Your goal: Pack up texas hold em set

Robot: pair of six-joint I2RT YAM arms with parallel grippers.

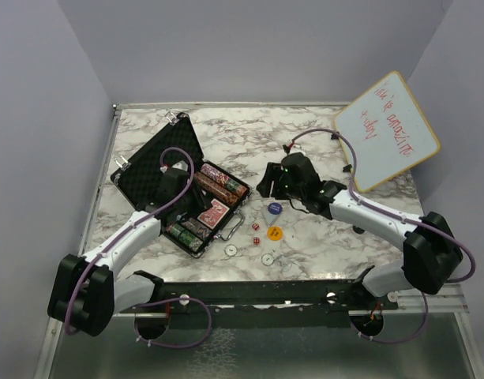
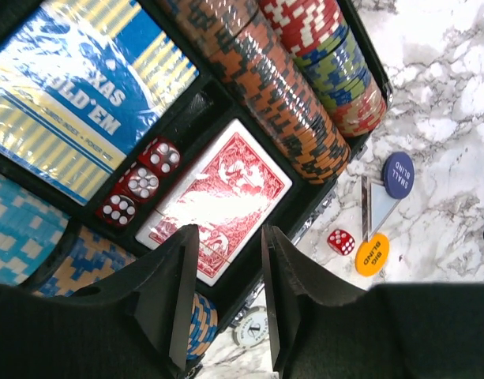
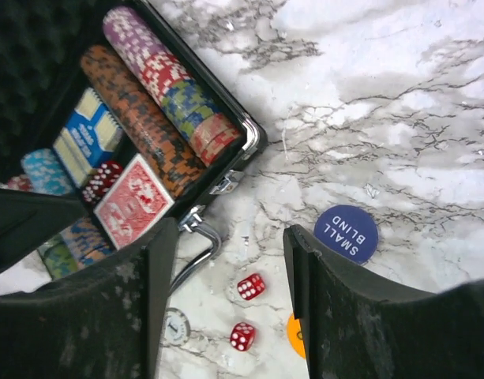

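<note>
The black case point(image 1: 131, 170) of the texas hold em set lies open at the left, foam-lined lid up. Inside are striped chip stacks point(image 2: 289, 95), a red deck point(image 2: 222, 197), a blue deck point(image 2: 76, 95) and three red dice point(image 2: 139, 181). My left gripper point(image 2: 230, 264) hovers over the case's near side, open, nothing between its fingers. On the marble lie two red dice point(image 3: 251, 287), a blue small-blind button point(image 3: 346, 233), an orange big-blind button point(image 2: 372, 254) and a white chip point(image 2: 252, 328). My right gripper point(image 3: 230, 264) hangs open above the loose dice.
A wood-framed whiteboard point(image 1: 386, 130) with red writing leans at the back right. The case's silver handle point(image 3: 198, 253) sticks out toward the loose dice. A second white chip point(image 1: 267, 258) lies near the table's front edge. Grey walls close in on three sides.
</note>
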